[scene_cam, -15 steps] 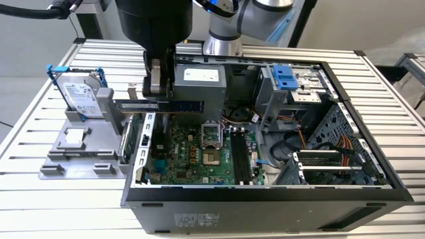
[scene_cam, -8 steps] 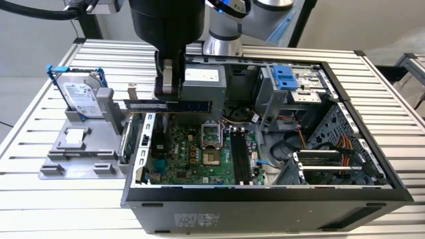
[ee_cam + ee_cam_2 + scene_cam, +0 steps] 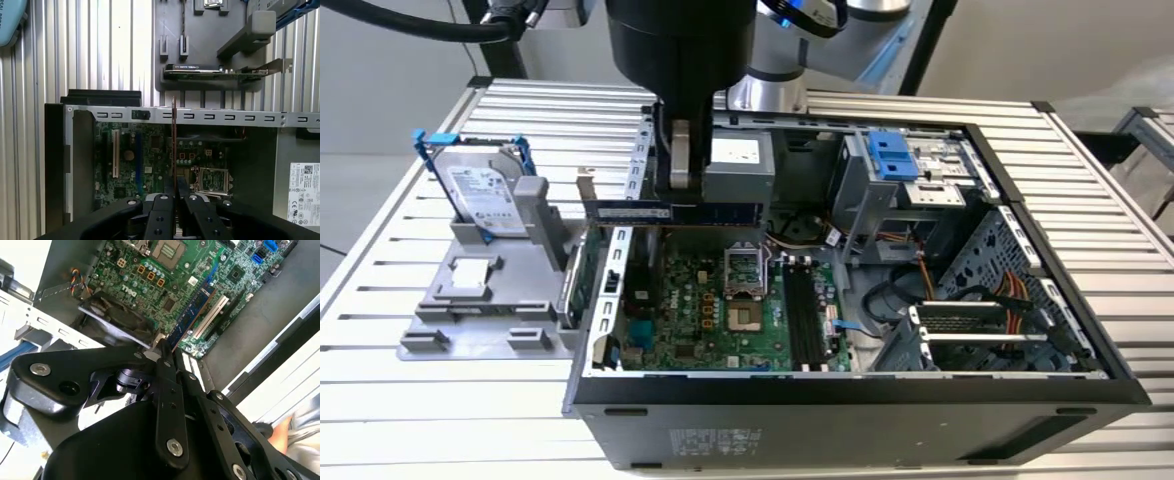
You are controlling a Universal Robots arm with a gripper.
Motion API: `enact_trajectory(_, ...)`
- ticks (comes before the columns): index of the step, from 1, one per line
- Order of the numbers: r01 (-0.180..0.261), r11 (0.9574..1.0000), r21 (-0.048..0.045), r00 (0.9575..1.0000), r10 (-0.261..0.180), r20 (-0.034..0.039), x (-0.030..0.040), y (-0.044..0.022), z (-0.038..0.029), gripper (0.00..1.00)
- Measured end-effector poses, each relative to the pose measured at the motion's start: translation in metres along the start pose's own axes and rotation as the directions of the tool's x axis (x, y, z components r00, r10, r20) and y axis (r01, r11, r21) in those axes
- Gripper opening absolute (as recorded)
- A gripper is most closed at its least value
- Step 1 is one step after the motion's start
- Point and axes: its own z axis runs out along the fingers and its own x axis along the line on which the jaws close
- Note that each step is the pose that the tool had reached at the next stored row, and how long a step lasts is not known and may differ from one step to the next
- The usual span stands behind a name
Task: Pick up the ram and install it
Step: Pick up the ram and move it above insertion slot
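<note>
I can read little of the print reliably from here. There is a white label on the hard drive [image 3: 483,195], a pale sticker on the ram [image 3: 670,212], white lettering on the motherboard [image 3: 131,289] in the second wrist view, and a printed white sticker on a grey box [image 3: 300,150] in the first wrist view.
</note>
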Motion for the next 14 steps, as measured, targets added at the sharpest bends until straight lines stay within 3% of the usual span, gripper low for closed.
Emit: enact_trajectory(14, 0.000, 1.0000, -0.0007, 1.0000, 0.000, -0.0001, -0.0001, -0.0229, -0.0003, 0.00)
